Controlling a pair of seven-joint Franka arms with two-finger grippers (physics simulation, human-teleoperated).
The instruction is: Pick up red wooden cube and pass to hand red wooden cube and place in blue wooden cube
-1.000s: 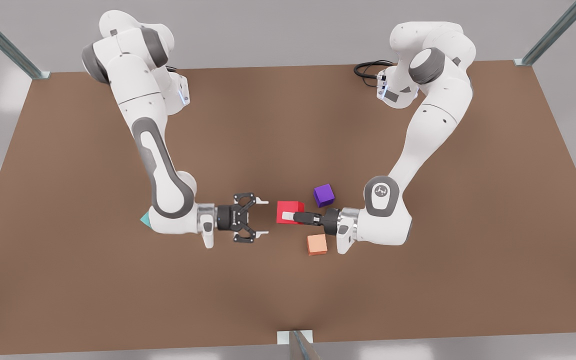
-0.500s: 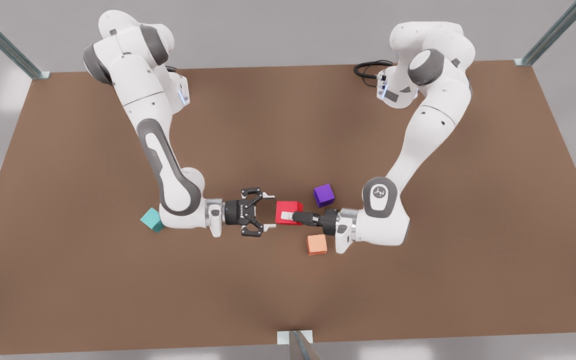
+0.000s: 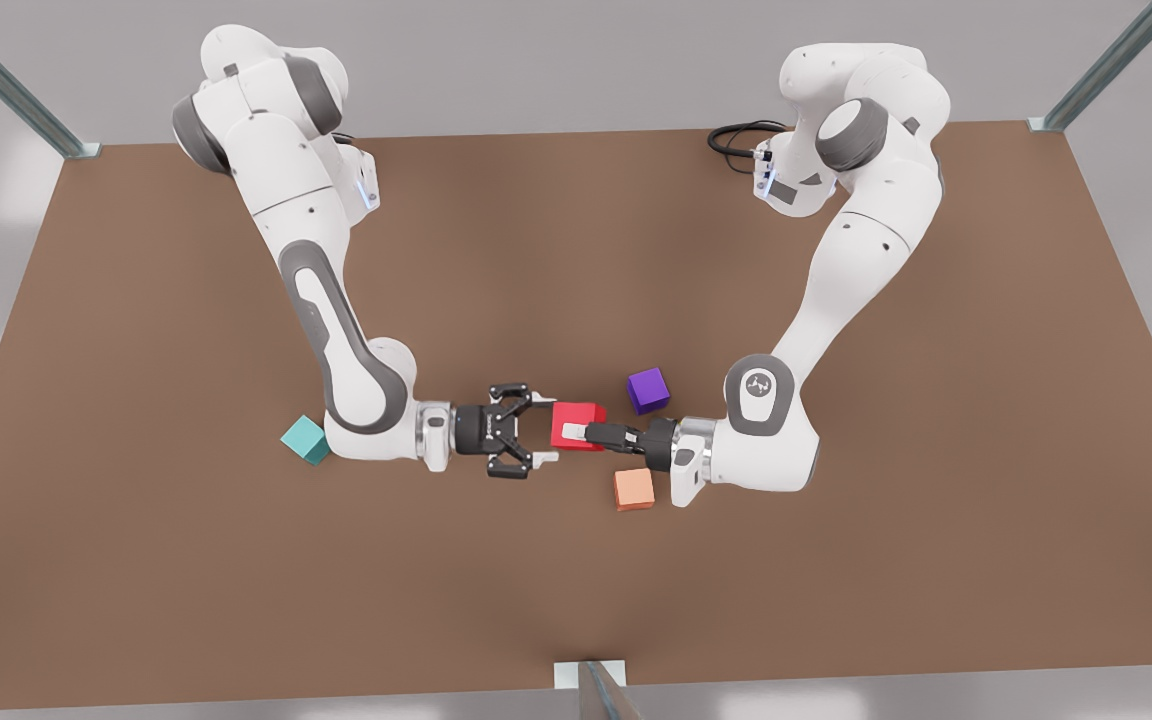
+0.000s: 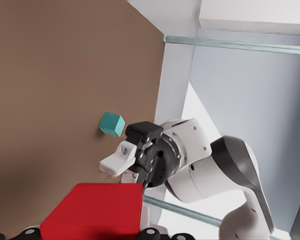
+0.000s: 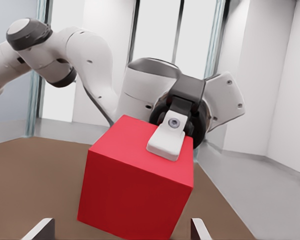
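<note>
The red wooden cube (image 3: 578,413) hangs above the table's middle, with my left gripper (image 3: 576,434), on the arm at the front view's right, shut on it. One pale pad (image 5: 166,140) of that gripper lies on a cube face (image 5: 135,190). The hand, my right gripper (image 3: 544,430), faces the cube from the front view's left. It is open, its pale fingertips (image 5: 41,229) flanking the cube's near end without touching. The hand also shows beyond the red cube (image 4: 92,210) in the left wrist view. The blue wooden cube (image 3: 305,439) (image 4: 112,124), teal, rests on the table behind the hand's arm.
A purple cube (image 3: 648,390) and a pale orange cube (image 3: 634,488) lie on the brown table (image 3: 836,560) beside my left wrist. A black cable (image 3: 736,135) sits at the back. A metal post (image 3: 591,685) stands at the front edge.
The hand has travelled toward the front view's right up to the red cube, its fingers narrowing somewhat, and the teal cube has come out from behind its arm. My left gripper holds still.
</note>
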